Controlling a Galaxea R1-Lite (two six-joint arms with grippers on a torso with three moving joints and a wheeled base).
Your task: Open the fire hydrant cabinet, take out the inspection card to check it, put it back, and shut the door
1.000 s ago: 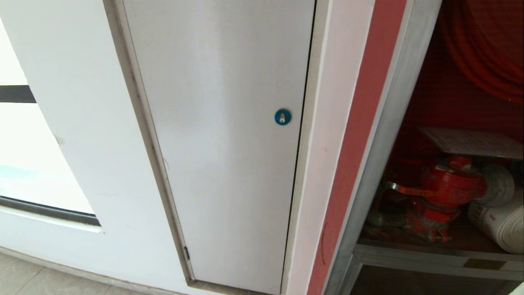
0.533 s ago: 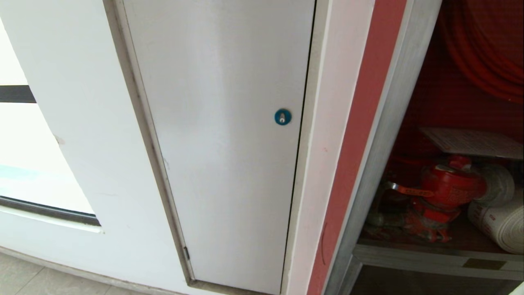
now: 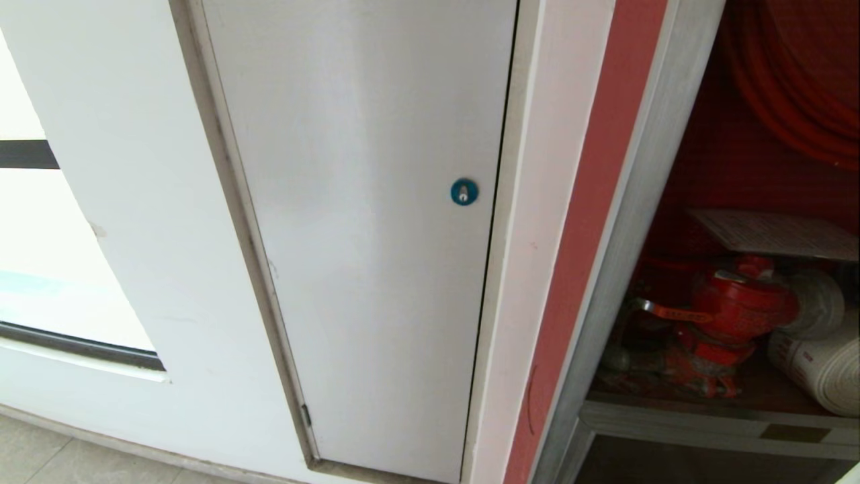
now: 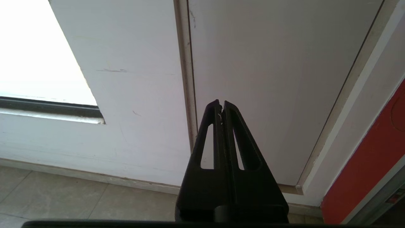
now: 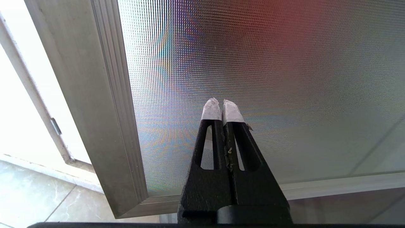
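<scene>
We see cabinet [image 3: 625, 222] open at right, card [image 3: 772, 232] lying inside above red valve [image 3: 732, 302]. Left gripper [image 4: 221, 104] pressed together before grey door [image 4: 278, 79]; right gripper [image 5: 220, 103] pressed together, empty, facing glass door [image 5: 269, 63].

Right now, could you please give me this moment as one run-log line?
fire hydrant cabinet: open | inspection card: inside | left gripper: shut, empty | right gripper: shut, empty, facing the door

grey-white door [image 3: 363, 222] | blue lock [image 3: 463, 191] | floor tiles [image 4: 63, 196]
</scene>
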